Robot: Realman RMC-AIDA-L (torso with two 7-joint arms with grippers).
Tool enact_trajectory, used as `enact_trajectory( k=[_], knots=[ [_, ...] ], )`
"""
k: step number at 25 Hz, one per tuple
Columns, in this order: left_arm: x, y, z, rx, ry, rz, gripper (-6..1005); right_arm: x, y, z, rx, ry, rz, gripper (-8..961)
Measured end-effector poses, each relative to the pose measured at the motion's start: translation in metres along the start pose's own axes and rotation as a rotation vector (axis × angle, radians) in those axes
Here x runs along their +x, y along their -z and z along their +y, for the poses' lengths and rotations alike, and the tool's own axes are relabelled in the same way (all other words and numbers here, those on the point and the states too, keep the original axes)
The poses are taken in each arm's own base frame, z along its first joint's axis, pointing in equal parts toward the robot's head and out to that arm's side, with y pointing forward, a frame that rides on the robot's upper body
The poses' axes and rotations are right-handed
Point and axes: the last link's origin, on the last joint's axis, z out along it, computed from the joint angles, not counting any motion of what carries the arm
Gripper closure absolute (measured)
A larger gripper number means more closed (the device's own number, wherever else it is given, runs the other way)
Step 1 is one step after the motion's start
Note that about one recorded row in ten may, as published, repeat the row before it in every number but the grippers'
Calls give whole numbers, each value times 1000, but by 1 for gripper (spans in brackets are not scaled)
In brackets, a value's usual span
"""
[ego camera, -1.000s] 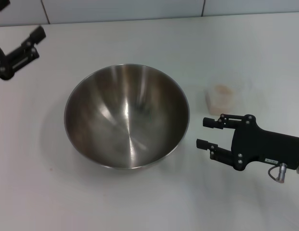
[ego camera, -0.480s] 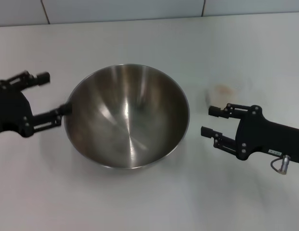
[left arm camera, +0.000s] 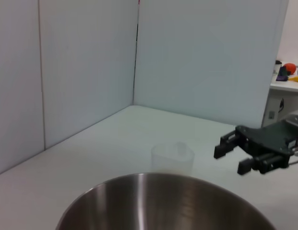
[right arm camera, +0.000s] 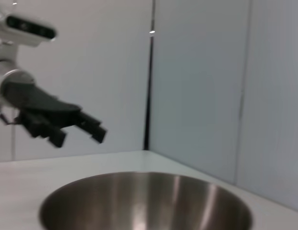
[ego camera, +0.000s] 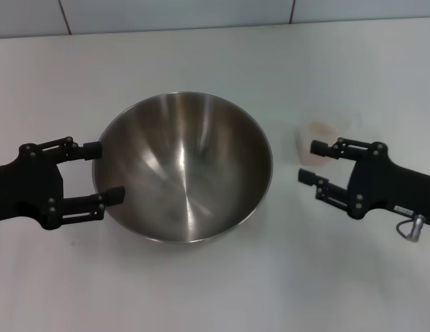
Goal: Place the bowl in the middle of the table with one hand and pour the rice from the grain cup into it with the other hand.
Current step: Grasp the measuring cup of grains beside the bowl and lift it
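The steel bowl (ego camera: 183, 166) sits upright on the white table (ego camera: 201, 290), near its middle. My left gripper (ego camera: 104, 171) is open at the bowl's left rim, its fingertips reaching the rim's edge. The clear grain cup (ego camera: 317, 137) stands to the right of the bowl, with a faint cream patch of rice (ego camera: 318, 128) inside. My right gripper (ego camera: 311, 162) is open just in front of the cup, its upper finger overlapping the cup's base. The left wrist view shows the bowl (left arm camera: 163, 201), the cup (left arm camera: 172, 157) and the right gripper (left arm camera: 230, 159). The right wrist view shows the bowl (right arm camera: 144, 201) and the left gripper (right arm camera: 79, 135).
Pale wall panels (ego camera: 201, 14) run along the table's far edge. In the left wrist view a side shelf with small coloured items (left arm camera: 288, 72) stands beyond the table.
My left gripper has come from the far left corner down to the bowl's left rim. My right gripper has moved farther from me, up to the cup. Bowl and cup have not moved.
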Motion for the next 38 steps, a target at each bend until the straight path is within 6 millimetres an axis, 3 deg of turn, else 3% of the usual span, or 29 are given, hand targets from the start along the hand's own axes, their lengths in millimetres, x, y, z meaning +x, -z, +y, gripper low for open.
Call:
enact_trajectory(
  k=[14,25,38],
  knots=[
    [-5,1,1,-19,-7,-46,188,11,30,8,140,-49,-18,465],
    [-4,-1,1,-26,-9,-48,188,20,66,10,363,-74,-45,465],
    [-3,-2,1,-29,-11,-47,188,24,56,-3,428,-88,-26,465]
  ],
)
